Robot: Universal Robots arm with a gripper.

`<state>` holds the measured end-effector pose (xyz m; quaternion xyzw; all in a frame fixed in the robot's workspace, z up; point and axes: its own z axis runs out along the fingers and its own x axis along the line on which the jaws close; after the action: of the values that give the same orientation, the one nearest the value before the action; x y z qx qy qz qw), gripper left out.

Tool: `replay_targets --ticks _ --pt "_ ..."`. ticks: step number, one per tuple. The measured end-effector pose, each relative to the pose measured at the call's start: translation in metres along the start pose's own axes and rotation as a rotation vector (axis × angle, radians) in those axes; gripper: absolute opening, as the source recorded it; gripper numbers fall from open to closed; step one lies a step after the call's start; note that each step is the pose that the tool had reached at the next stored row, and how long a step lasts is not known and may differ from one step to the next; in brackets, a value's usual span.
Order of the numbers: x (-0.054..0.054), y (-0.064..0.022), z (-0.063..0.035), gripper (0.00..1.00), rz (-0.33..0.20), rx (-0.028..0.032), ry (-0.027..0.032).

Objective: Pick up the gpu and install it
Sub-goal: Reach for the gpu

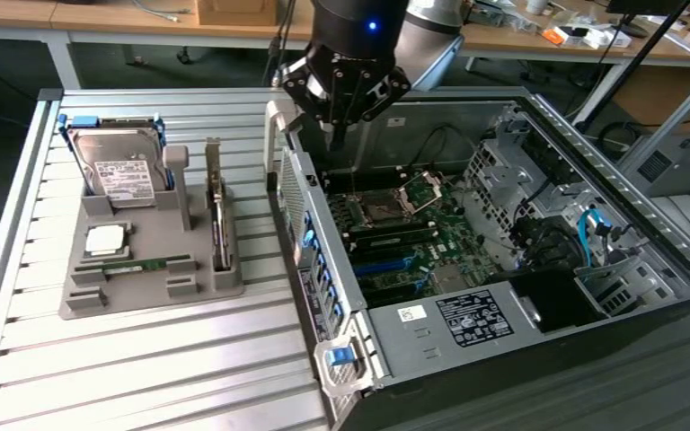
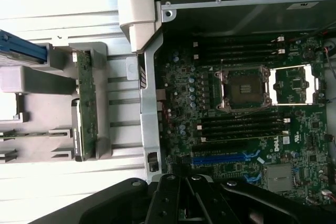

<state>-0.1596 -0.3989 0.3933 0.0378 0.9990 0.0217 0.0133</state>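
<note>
The black robot arm (image 1: 369, 27) hung upright over the far edge of the open black computer case (image 1: 441, 355). Its black gripper (image 1: 335, 135) pointed down, jaws clenched on nothing. The thin dark green gpu card with silver bracket (image 1: 216, 211) stood on edge in the grey holder tray (image 1: 141, 301) at the exterior view's left, well apart from the gripper. "DELL" was printed on the green motherboard (image 2: 184, 87).
</note>
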Motion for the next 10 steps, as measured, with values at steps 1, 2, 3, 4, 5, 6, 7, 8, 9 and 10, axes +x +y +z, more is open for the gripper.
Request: replay_targets --ticks 1,2,3,4,5,6,7,8,9,10 --pt "0.0004 0.0 -0.0001 0.11 0.0 0.0001 0.0001" --pt "0.0007 -0.0001 -0.0001 0.11 0.0 0.0001 0.0001" --pt "0.0011 -0.0001 -0.0001 0.11 0.0 0.0001 0.0001" --pt "0.0014 -0.0001 -0.0001 0.11 0.0 0.0001 0.0001" --pt "0.0019 -0.0001 -0.0001 0.11 0.0 0.0001 0.0001" --pt "0.0022 -0.0002 -0.0001 0.11 0.0 0.0001 0.0" --pt "0.0025 -0.0002 -0.0001 0.11 0.0 0.0001 0.0" --pt "0.0028 -0.0002 -0.0001 0.11 0.0 0.0001 0.0001" --pt "0.0031 -0.0002 -0.0001 0.11 0.0 0.0 0.0" --pt "0.0036 -0.0003 -0.0001 0.11 0.0 0.0001 0.0001"
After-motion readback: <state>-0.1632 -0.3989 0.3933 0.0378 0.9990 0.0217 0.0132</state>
